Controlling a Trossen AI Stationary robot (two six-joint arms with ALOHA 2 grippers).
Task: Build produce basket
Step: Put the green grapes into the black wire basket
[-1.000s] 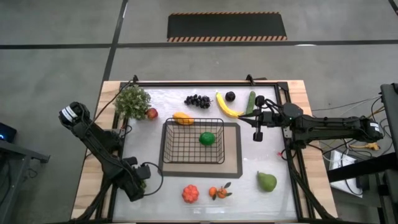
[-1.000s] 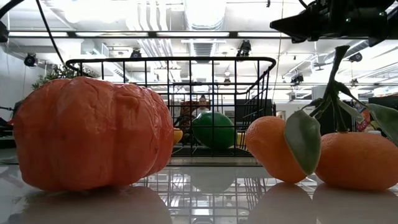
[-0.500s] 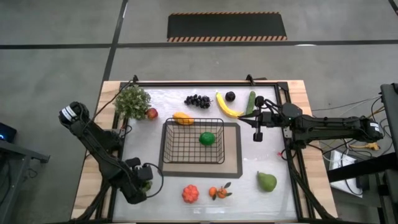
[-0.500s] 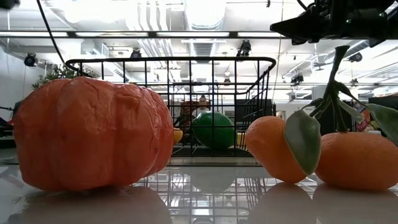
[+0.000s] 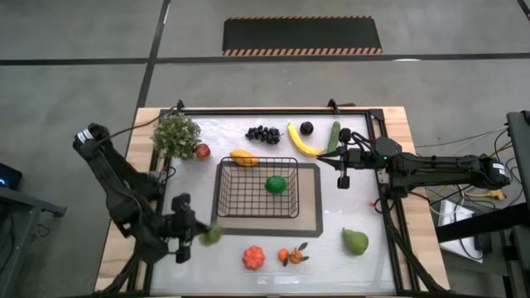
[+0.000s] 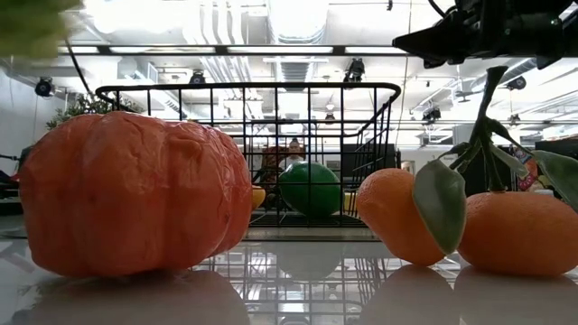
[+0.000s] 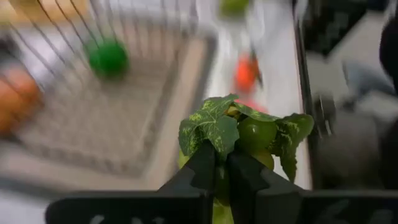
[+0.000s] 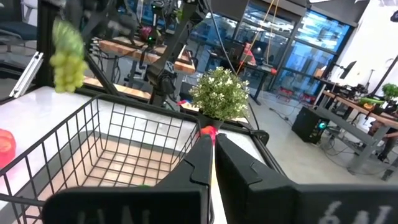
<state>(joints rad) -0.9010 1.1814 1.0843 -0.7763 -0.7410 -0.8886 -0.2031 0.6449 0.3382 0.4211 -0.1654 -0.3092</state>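
Note:
My left gripper [image 5: 199, 235] is shut on a green grape bunch with leaves [image 7: 239, 130], in the air near the table's near left, left of the black wire basket [image 5: 257, 188]. The bunch also shows in the right wrist view [image 8: 67, 59]. A green round fruit [image 5: 276, 185] lies on the basket's floor. My right gripper [image 5: 343, 178] is shut and empty above the table, right of the basket. Dark grapes [image 5: 262, 133], a banana [image 5: 302, 141] and a cucumber [image 5: 334, 136] lie along the far edge. My left gripper pinches the green grape bunch between its two fingers, just below the leaves [image 7: 219, 163]. The fingers come from the table's left, slanting down. The bunch is lifted clear of the table and sticks out past the fingertips.
A leafy plant [image 5: 176, 134] and a red apple [image 5: 201, 151] stand at the far left, with an orange fruit [image 5: 243, 157] beside the basket. A red-orange tomato [image 5: 253, 257], two oranges [image 5: 291, 256] and a green pear [image 5: 355, 242] lie near the front edge. A grey mat [image 5: 310, 217] lies under the basket.
My left gripper has risen from the table's near left corner and gone toward the basket, carrying the green grape bunch, which is now lifted clear of the table.

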